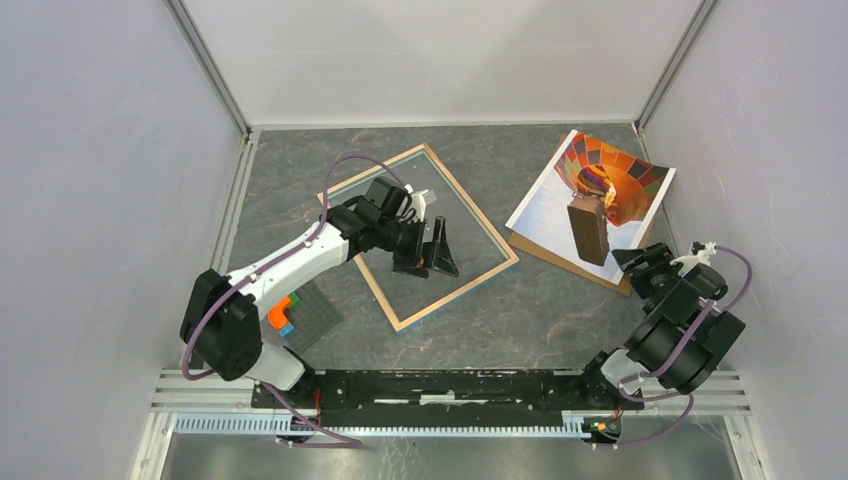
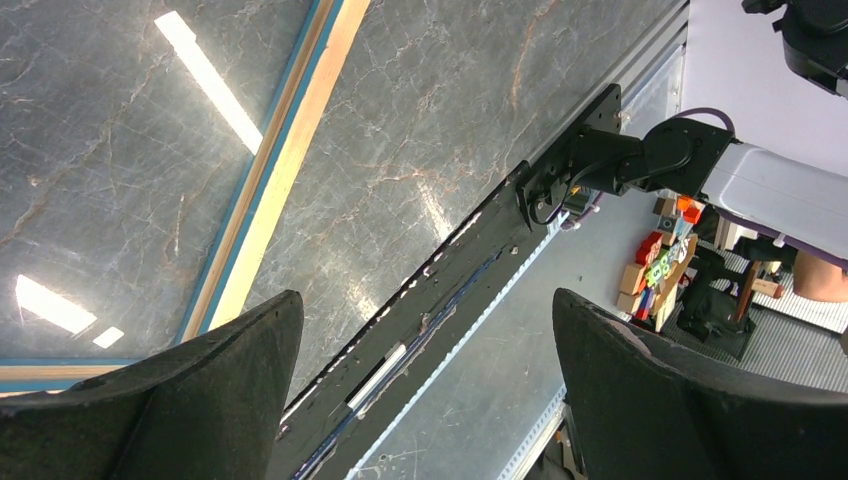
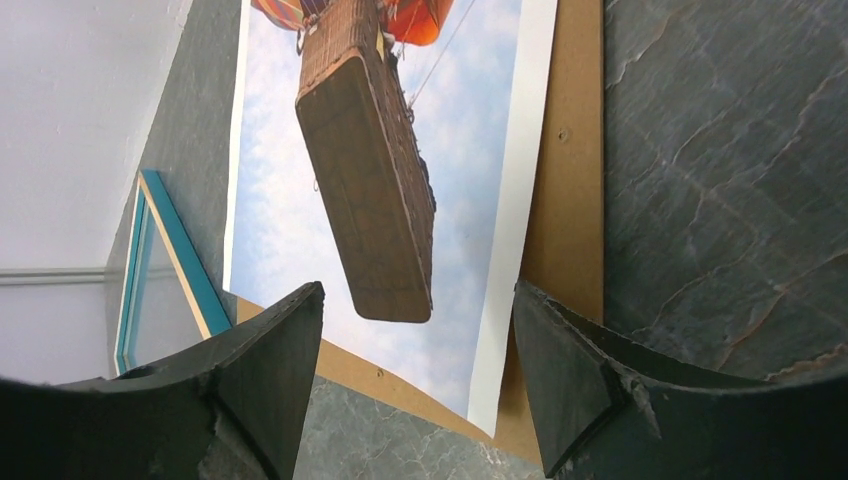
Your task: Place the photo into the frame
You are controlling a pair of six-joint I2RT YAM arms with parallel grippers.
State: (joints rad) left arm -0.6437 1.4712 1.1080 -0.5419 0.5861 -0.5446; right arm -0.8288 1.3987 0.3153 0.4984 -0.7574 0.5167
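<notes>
The photo (image 1: 590,195) of an orange hot-air balloon lies picture side up at the back right, on a brown cardboard backing board (image 1: 560,255). It also shows in the right wrist view (image 3: 370,160). The frame (image 1: 487,238), light wood with a see-through middle, lies flat mid-table; its wood and blue edge shows in the left wrist view (image 2: 290,150). My left gripper (image 1: 427,258) hovers open and empty over the frame's middle. My right gripper (image 1: 640,262) is open and empty just over the photo's right edge, by its near corner.
A grey baseplate (image 1: 315,318) with an orange and blue brick (image 1: 283,314) sits by the left arm's base. White enclosure walls stand on three sides. The black mounting rail (image 1: 450,385) runs along the near edge.
</notes>
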